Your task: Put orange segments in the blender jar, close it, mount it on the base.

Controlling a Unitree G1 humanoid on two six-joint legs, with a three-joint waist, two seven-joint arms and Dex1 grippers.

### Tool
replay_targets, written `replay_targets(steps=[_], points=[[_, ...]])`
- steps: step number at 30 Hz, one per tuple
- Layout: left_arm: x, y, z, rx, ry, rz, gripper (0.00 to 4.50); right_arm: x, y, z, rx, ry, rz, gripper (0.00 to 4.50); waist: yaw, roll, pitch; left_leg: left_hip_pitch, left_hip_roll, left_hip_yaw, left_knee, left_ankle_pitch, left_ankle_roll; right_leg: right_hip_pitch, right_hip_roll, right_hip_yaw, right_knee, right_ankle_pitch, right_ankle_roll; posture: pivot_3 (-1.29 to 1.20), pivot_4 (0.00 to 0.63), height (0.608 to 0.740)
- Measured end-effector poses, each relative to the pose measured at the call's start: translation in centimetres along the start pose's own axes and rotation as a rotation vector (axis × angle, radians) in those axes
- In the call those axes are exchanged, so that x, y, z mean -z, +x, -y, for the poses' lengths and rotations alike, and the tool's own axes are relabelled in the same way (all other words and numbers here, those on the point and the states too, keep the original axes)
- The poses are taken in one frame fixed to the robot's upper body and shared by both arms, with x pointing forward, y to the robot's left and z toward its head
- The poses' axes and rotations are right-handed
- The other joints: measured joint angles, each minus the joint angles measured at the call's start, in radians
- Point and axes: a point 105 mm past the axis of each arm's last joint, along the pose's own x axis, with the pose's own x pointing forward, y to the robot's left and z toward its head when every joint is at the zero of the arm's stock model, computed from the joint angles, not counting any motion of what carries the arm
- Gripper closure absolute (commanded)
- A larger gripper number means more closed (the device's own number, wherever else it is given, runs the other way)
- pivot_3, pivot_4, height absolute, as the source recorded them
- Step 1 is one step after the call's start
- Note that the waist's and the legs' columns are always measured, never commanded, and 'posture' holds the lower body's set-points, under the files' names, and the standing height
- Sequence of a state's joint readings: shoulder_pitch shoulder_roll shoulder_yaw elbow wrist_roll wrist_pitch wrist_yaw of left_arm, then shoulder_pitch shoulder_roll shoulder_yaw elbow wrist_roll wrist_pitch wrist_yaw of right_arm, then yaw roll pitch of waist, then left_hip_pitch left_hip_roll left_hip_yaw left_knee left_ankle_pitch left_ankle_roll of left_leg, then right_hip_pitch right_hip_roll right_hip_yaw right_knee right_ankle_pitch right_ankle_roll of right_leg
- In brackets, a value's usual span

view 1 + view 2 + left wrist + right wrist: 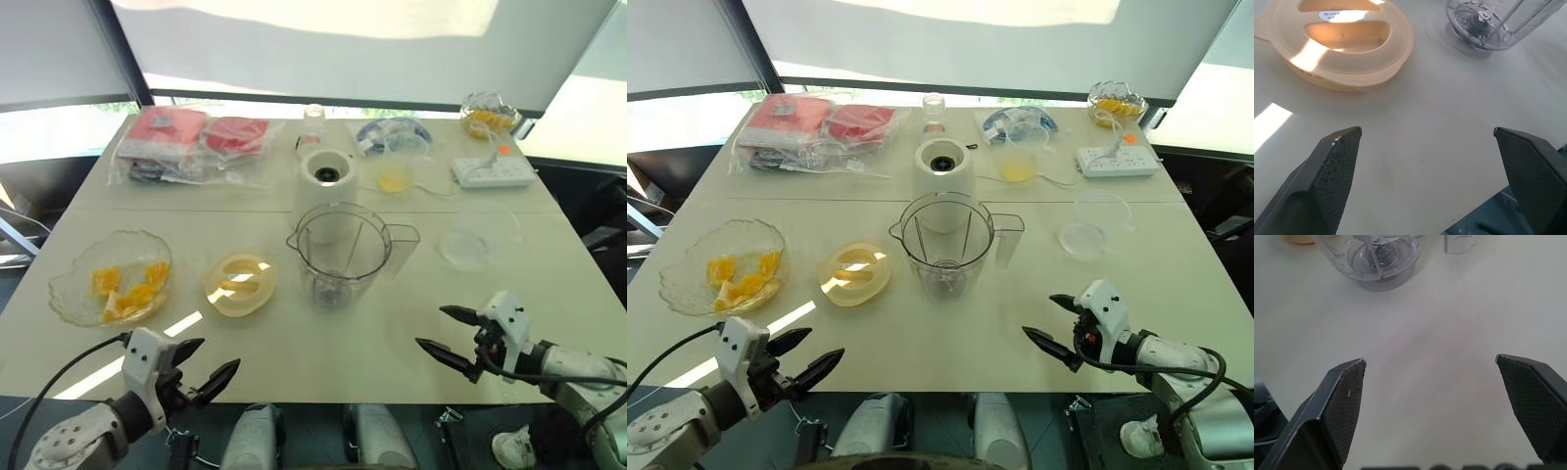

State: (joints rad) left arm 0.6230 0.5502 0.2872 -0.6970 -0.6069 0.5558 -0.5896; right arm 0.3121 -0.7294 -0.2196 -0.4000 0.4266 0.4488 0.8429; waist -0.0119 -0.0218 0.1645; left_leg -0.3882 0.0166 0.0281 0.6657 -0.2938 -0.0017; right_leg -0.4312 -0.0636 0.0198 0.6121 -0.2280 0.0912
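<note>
Left gripper point(217, 354) and right gripper point(429, 327) both spread, empty. Orange segments point(125, 289) sit in bowl point(59, 297) at 9 o'clock of blender jar point(341, 257), lid point(240, 285) between. Left: reach 11 o'clock, pinch one segment gently; probably slippery.

**G1 arms up close, just the hardware**

The left forearm point(71, 436) and right forearm point(580, 362) are covered in a silvery grey shell. Each wrist is capped with a chunky white block point(147, 354). The left gripper point(217, 354) and right gripper point(431, 327) are each built from two black fingers point(1334, 169), tapered to pointy tips. Their inner faces are textured with a fine cross-hatch. A thin black cable point(54, 392) is run along each arm.
</note>
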Motion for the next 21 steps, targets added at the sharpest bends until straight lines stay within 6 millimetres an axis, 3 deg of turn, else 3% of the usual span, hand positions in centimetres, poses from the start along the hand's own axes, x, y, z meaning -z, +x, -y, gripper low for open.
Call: replay_targets(steps=[21], points=[[-1.5, 1.4, -0.5, 0.012, 0.055, 0.041, 0.0, -1.3, 0.4, 0.6, 0.04, -0.033, 0.033, 0.03, 0.0, 0.0, 0.0, 0.0, 0.0, 0.0, 0.0, 0.0, 0.0, 0.0, 0.0, 0.0, 0.0, 0.002, -0.002, 0.0, 0.15, 0.74]])
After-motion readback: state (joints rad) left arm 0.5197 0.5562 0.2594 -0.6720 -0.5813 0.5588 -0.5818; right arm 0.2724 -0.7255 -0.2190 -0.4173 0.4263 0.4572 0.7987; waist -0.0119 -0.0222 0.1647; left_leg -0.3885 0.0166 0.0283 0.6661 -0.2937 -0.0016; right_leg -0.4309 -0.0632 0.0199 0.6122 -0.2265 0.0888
